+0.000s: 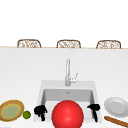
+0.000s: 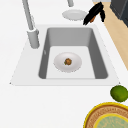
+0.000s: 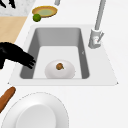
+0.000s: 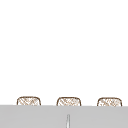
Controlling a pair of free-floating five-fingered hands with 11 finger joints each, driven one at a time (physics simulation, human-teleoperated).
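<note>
Looking into the basin: you have one steel sink point(image 2: 100, 53) holding one shallow white bowl point(image 2: 67, 62), and in the bowl sits one small brown lump point(image 2: 67, 61), rough and roundish, too small to name further
Left hand: your left hand point(image 1: 40, 110) hangs at the sink's front left corner, fingers curled downward and closed on nothing; the lime is the thing nearest it
Right hand: your right hand point(image 1: 94, 107) hangs over the sink's front right rim, fingers relaxed and drooping, released, gripping nothing; from the right side its fingertips point(image 3: 30, 62) reach over the rim just beside the bowl, apart from it
Red ball: one smooth glossy red sphere point(image 1: 67, 114) shows in the front view between your two hands, covering the basin's middle
Lime: one round green lime point(image 1: 26, 114) lies on the counter just beside the woven plate and near your left hand
Woven plate: one round plate point(image 1: 11, 110) with a yellow rim, a brown woven band and a pale green centre, at the far left, nothing on it
White plate: one smooth white plate point(image 1: 116, 106), bare, on the counter right of the sink
Rolling pin: one brown wooden stick point(image 1: 116, 121), rounded at the end, lies just in front of the white plate
Faucet: one tall grey gooseneck tap point(image 1: 68, 72) with a side lever stands behind the basin
Chairs: three wicker chair backs point(image 1: 68, 44) line the counter's far edge
</note>
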